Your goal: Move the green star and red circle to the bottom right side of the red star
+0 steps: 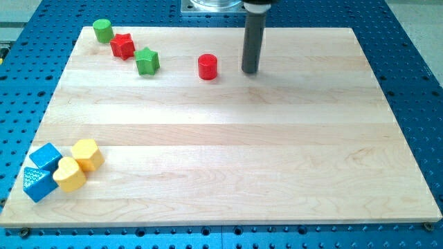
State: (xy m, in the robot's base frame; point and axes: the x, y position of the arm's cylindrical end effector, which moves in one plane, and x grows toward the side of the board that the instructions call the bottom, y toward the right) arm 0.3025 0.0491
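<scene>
Red circle (208, 66) sits just left of my tip (250, 71), untouched; no claw shows, only the rod.

The tip (250, 70) stood just at three o'clock of the red circle (208, 66); the green star (147, 61) lay at four o'clock of the red star (123, 45).

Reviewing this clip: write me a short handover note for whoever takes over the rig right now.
My tip: resting on the board near the view's top, just to the view's right of the red circle, not touching it.
Red star: upper left, beside the green cylinder.
Green star: already at the red star's lower right, close to it.
Left: the red circle sits apart, further to the view's right; it likely needs pushing leftward toward the green star.
Blue and yellow blocks at the bottom left are not involved.
</scene>
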